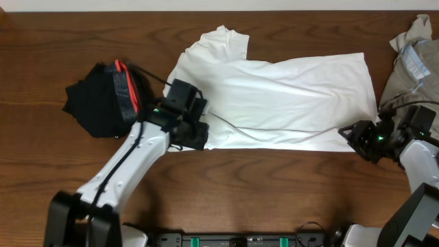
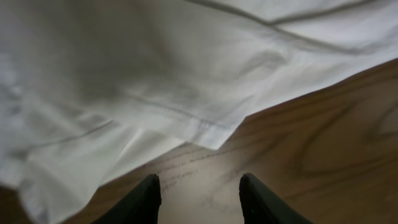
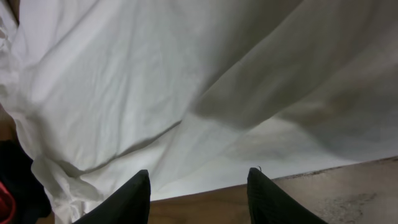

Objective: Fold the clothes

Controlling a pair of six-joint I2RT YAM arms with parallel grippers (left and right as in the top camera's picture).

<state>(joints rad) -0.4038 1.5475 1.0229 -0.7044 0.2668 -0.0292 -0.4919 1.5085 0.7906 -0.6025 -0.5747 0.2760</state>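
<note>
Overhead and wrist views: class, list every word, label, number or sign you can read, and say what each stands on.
No text can be read in any view.
White T-shirt: plain, no print showing.
Black garment: grey-and-red band, no lettering visible.
Khaki garment: pale bluish patch, possibly a label, too blurred to read.
Table: faint scribble-like marks in the left wrist view, illegible.

Overhead: khaki garment (image 1: 413, 60) was cut off by the right edge. Left gripper (image 1: 193, 132) covered the near-left corner of the white T-shirt (image 1: 288, 96). Finger gaps on it and the right gripper (image 1: 358, 136) were too small and dark to read there. Wrist views: shirt ran off the edges. Black garment (image 3: 13, 180) was only a sliver at the right wrist view's left edge.
</note>
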